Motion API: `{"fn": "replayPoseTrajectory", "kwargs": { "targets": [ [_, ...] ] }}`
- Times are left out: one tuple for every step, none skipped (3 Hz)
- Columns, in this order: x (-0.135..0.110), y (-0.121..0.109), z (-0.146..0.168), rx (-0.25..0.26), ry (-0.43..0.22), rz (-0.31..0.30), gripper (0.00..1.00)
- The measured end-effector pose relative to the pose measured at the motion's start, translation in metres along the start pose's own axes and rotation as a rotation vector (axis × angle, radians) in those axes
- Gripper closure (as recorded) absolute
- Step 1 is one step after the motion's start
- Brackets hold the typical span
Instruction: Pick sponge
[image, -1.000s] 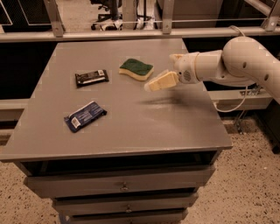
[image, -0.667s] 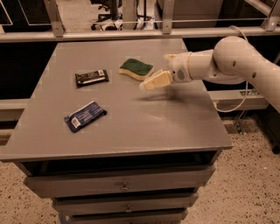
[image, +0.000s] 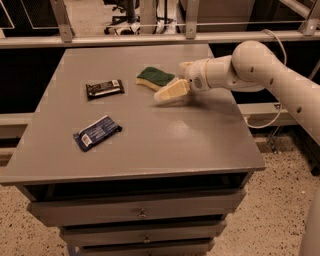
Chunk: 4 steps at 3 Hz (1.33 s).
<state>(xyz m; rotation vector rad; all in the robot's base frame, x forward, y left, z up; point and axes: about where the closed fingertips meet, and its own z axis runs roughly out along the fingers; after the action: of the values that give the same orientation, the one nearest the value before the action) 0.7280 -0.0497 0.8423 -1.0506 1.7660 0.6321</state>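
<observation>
My gripper (image: 168, 93) sits low over the grey table (image: 165, 150), just beside the sponge (image: 154, 76) on its right. The brown bar (image: 104, 88) and the blue packet (image: 97, 132) lie well to the left. A metal rail (image: 150, 39) walls the far edge. I see open tabletop across the near right.

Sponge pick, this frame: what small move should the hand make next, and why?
Probably nudge the hand slightly toward the table's far side, over the sponge. It is just in front of the sponge's near right edge, not around it, and the sponge lies flat on the table.
</observation>
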Motion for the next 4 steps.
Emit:
{"fn": "replayPoseTrajectory", "kwargs": {
  "targets": [
    [-0.001, -0.005, 0.009, -0.007, -0.002, 0.005, 0.00],
    [-0.005, -0.007, 0.018, -0.018, 0.002, -0.001, 0.16],
    [-0.008, -0.010, 0.022, -0.030, 0.011, -0.012, 0.39],
    [-0.016, -0.010, 0.019, -0.041, 0.004, -0.023, 0.70]
  ]
}}
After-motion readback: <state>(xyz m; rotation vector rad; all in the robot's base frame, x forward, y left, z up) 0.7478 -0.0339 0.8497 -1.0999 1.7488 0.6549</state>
